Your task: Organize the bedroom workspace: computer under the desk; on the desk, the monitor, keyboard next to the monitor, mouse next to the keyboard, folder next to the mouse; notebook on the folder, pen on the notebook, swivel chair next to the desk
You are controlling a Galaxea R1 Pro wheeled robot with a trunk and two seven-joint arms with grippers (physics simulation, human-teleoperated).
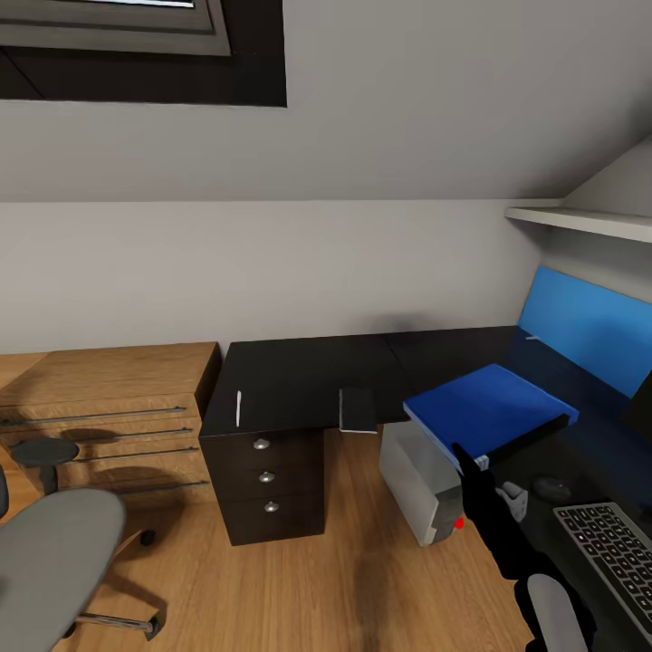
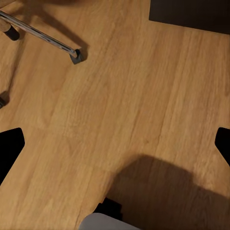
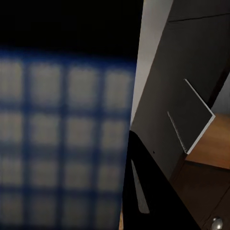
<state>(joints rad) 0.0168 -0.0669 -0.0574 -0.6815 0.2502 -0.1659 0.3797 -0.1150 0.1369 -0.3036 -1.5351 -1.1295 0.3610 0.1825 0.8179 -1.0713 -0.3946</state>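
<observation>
My right gripper (image 1: 471,464) is shut on the near corner of the blue folder (image 1: 489,409), which hangs tilted above the black desk (image 1: 299,376) and the white computer (image 1: 418,480) under it. Up close, the folder (image 3: 62,134) is a blurred blue grid. A keyboard (image 1: 608,551) and a mouse (image 1: 551,489) lie on the desk's right wing, with the dark monitor (image 1: 641,403) at the edge. The notebook (image 1: 358,409) overhangs the desk's front edge, where it shows again as a thin notebook (image 3: 191,120). The pen (image 1: 239,407) lies further left. My left gripper (image 2: 115,143) is open over the wooden floor.
The grey swivel chair (image 1: 54,561) stands at the lower left, one of its casters (image 2: 76,56) near my left gripper. A wooden dresser (image 1: 109,407) adjoins the desk's drawer unit (image 1: 265,475). A blue panel (image 1: 589,326) and a white shelf (image 1: 580,220) sit on the right wall.
</observation>
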